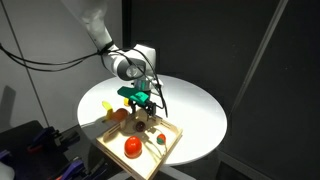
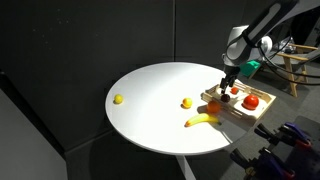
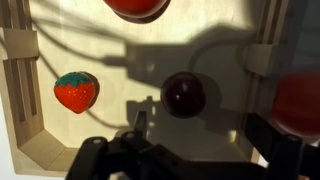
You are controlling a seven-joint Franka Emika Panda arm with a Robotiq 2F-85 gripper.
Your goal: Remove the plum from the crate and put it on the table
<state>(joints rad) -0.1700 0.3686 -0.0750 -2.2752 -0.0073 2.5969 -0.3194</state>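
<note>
The plum (image 3: 183,93), small, round and dark maroon, lies on the floor of the light wooden crate (image 3: 18,110). In the wrist view my gripper (image 3: 200,130) is open right above it, with one finger on each side of the fruit and nothing held. In both exterior views the gripper (image 1: 143,108) (image 2: 227,88) hangs over the crate (image 1: 168,143) (image 2: 262,110), which sits at the edge of the round white table (image 1: 190,100) (image 2: 155,95). The plum is visible just below the gripper in those views.
In the crate lie a strawberry (image 3: 77,91), a big red-orange fruit (image 1: 132,147) (image 2: 250,101) and the plum. An orange ball (image 1: 120,114) lies at the crate's edge. A banana (image 2: 200,121) and two small yellow fruits (image 2: 118,99) (image 2: 186,102) lie on the table.
</note>
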